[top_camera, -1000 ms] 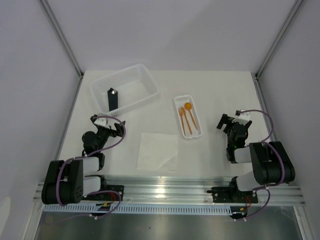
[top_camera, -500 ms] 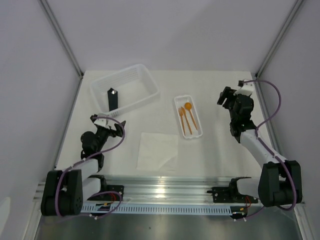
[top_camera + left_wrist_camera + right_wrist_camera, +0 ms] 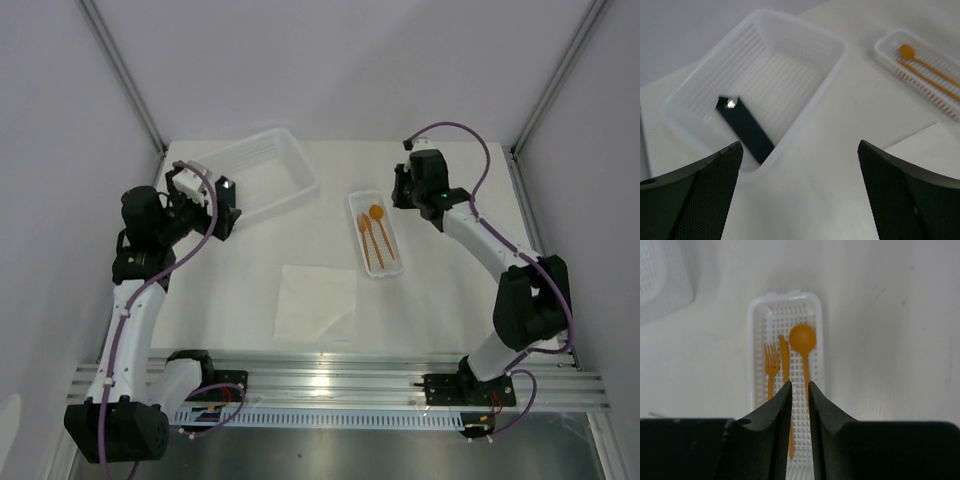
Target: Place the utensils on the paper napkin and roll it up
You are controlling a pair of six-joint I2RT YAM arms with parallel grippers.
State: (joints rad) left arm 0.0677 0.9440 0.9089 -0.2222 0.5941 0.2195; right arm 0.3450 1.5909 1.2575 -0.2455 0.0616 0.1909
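Observation:
The utensils are an orange fork (image 3: 771, 365), knife (image 3: 784, 355) and spoon (image 3: 802, 337), side by side in a narrow white ribbed tray (image 3: 756, 340). In the top view the spoon (image 3: 376, 212) and tray (image 3: 355, 200) sit mid-table. My right gripper (image 3: 800, 385) hovers above the tray; its jaws stand close together with a narrow gap and nothing between them. It shows in the top view (image 3: 400, 190) too. The paper napkin (image 3: 316, 301) lies flat, nearer the arm bases, bare. My left gripper (image 3: 800, 150) is wide open and empty, raised near the basket.
A large white slotted basket (image 3: 300, 165) stands at the back left with a black upright block (image 3: 225, 200) inside its near wall. The left wrist view shows the block (image 3: 745, 127), the basket (image 3: 805, 112) and a napkin corner (image 3: 935, 137).
My right arm has reached from the right side up and over the tray, and its jaws have narrowed from wide open. My left arm has lifted and swung toward the basket, still open.

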